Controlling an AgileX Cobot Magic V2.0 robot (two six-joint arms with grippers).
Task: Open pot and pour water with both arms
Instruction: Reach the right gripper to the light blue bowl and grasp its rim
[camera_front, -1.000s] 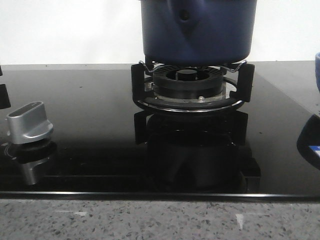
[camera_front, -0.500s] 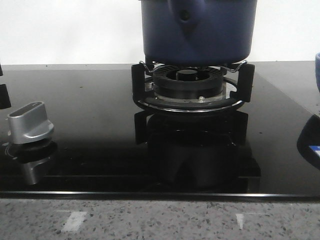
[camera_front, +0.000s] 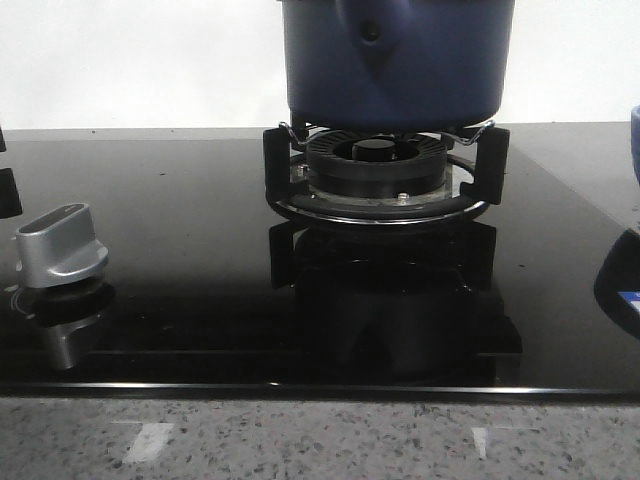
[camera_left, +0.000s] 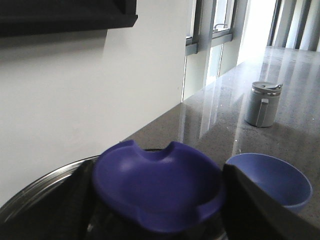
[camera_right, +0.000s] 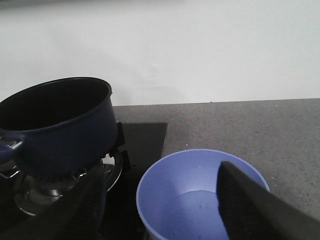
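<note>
The dark navy pot (camera_front: 395, 60) sits on the burner at the back centre. In the right wrist view the pot (camera_right: 60, 130) has no lid and is dark inside. My left gripper (camera_left: 160, 210) is shut on the blue knob (camera_left: 157, 185) of the lid, whose metal rim (camera_left: 40, 192) shows beside one finger. The lid is off the pot. My right gripper (camera_right: 160, 210) is open over a light blue bowl (camera_right: 190, 175) with water in it, which stands beside the stove. Neither gripper shows in the front view.
A black burner grate (camera_front: 385, 175) holds the pot on the glossy black hob. A silver stove knob (camera_front: 60, 245) is at the front left. The bowl's edge (camera_front: 635, 140) shows at the far right. A grey lidded mug (camera_left: 263, 104) stands on the counter beyond the bowl (camera_left: 270, 177).
</note>
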